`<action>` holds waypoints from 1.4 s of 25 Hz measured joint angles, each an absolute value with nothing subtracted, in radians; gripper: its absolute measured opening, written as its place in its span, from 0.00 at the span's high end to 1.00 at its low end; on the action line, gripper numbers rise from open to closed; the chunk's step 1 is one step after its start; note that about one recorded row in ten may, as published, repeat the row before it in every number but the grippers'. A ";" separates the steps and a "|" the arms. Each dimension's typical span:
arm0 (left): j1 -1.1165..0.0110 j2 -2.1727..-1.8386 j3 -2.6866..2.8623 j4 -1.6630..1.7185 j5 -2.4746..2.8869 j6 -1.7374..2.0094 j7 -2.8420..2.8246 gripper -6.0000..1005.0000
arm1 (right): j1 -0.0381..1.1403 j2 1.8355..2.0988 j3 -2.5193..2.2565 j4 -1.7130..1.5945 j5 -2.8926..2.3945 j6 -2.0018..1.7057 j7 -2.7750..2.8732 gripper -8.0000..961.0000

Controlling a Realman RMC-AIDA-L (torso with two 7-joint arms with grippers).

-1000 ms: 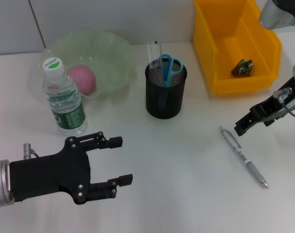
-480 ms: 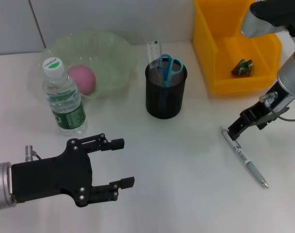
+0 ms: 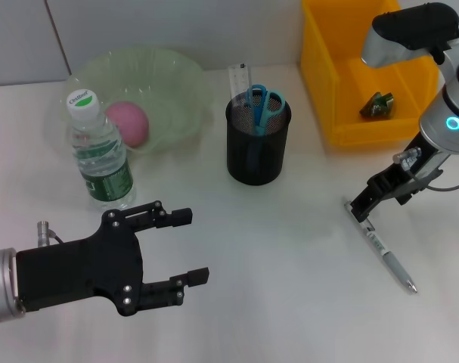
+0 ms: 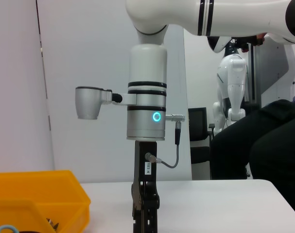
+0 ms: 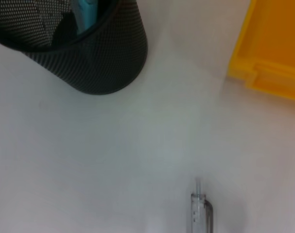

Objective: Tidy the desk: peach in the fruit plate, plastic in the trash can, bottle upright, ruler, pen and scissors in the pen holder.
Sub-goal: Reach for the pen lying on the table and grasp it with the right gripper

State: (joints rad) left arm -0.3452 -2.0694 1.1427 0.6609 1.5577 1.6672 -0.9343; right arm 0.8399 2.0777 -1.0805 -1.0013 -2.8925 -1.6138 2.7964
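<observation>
- Left pincer (image 3: 190, 246): lower left of the frame, fingers spread, idle, holding nothing.
- Bottle (image 3: 99, 153) stands upright; peach (image 3: 128, 122) lies in the fruit plate (image 3: 176, 76).
- Pen holder (image 3: 257, 147), centre, holds the scissors (image 3: 264, 103) and ruler (image 3: 240, 78).
- Step in hand: the pen (image 3: 380, 247), lying flat on the desk (image 3: 289, 265), right of centre.
- Right pincer (image 3: 360, 209) sits at the pen's upper end; it is spread.
- Next: pinch the pen, lift, carry to the holder.
</observation>
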 joint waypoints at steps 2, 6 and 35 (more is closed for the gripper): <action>-0.345 -2.069 1.143 0.660 1.557 1.667 -0.934 0.26 | 0.841 2.078 -1.081 -0.998 -2.893 -1.612 2.796 0.13; -0.349 -2.069 1.143 0.648 1.555 1.667 -0.930 0.26 | 0.843 2.077 -1.081 -0.996 -2.893 -1.609 2.796 0.13; -0.360 -2.068 1.155 0.619 1.552 1.658 -0.918 0.26 | 0.852 2.083 -1.172 -0.956 -2.887 -1.549 2.831 0.14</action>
